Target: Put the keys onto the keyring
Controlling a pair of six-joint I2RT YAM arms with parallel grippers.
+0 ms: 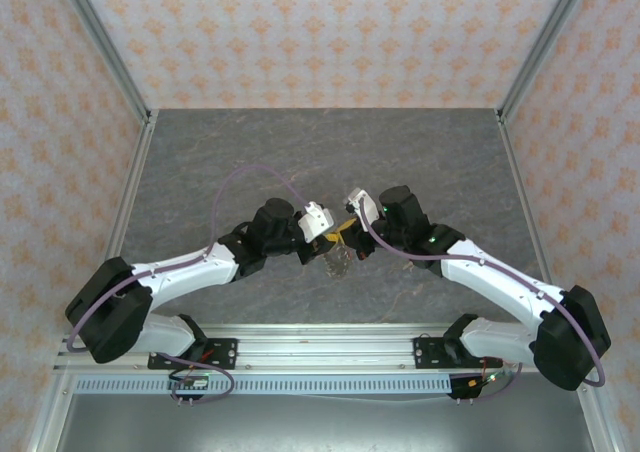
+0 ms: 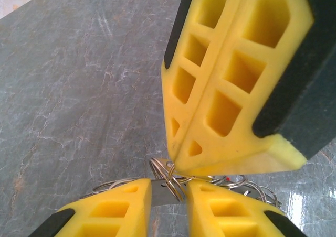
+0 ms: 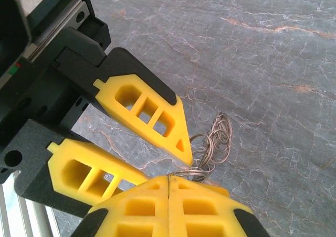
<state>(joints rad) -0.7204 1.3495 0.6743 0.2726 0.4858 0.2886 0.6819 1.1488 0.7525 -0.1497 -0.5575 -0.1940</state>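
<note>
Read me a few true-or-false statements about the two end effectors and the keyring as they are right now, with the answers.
1. The right end effector has its fingers pressed together. True.
2. The left end effector has its fingers shut tight against each other. False: a gap shows between them, and the wire loops of the keyring show at that gap.
3. The keyring lies alone by the back wall. False: it is between the tips of the two end effectors, around the middle of the table.
4. The table is grey and marbled. True.
</note>
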